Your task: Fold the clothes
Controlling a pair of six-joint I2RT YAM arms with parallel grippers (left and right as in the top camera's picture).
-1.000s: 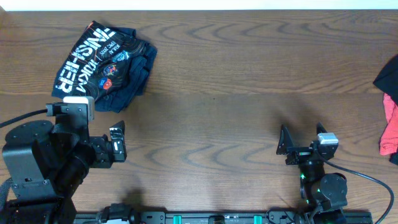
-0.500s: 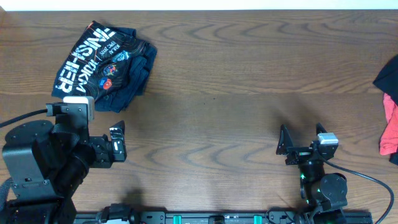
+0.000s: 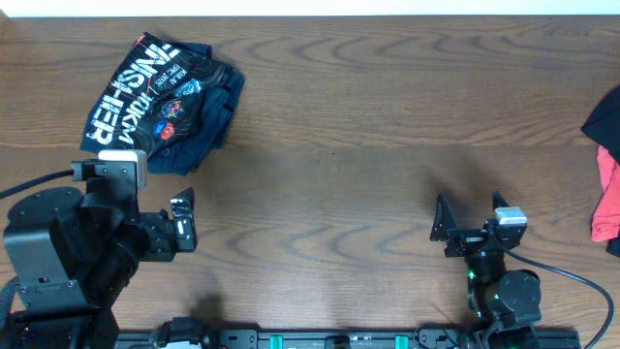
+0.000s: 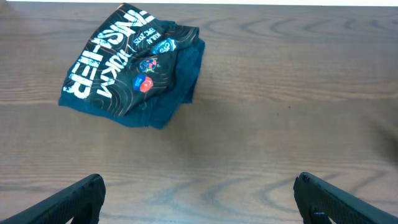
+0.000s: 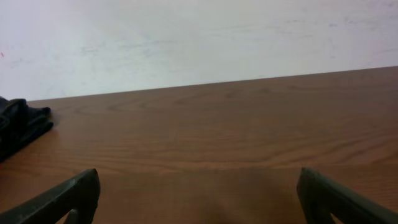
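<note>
The clothes [image 3: 160, 102], a dark jersey with thin lines and large white lettering, lie in a bunched heap at the table's far left. In the left wrist view the clothes [image 4: 134, 65] sit ahead and to the left of my left gripper [image 4: 199, 190]. That gripper is open, with only bare wood between its fingers. Seen from above, the left gripper [image 3: 184, 221] hovers near the front left, right by the heap's near edge. My right gripper [image 3: 470, 211] is at the front right, far from the jersey. In its own view the right gripper [image 5: 199, 183] is open over bare wood.
At the right table edge lie a dark garment [image 3: 605, 121] and a red-pink one [image 3: 607, 204]. A dark bundle of cloth [image 5: 18, 127] shows at the left edge of the right wrist view; which garment it is cannot be told. A white wall lies beyond the table's far edge.
</note>
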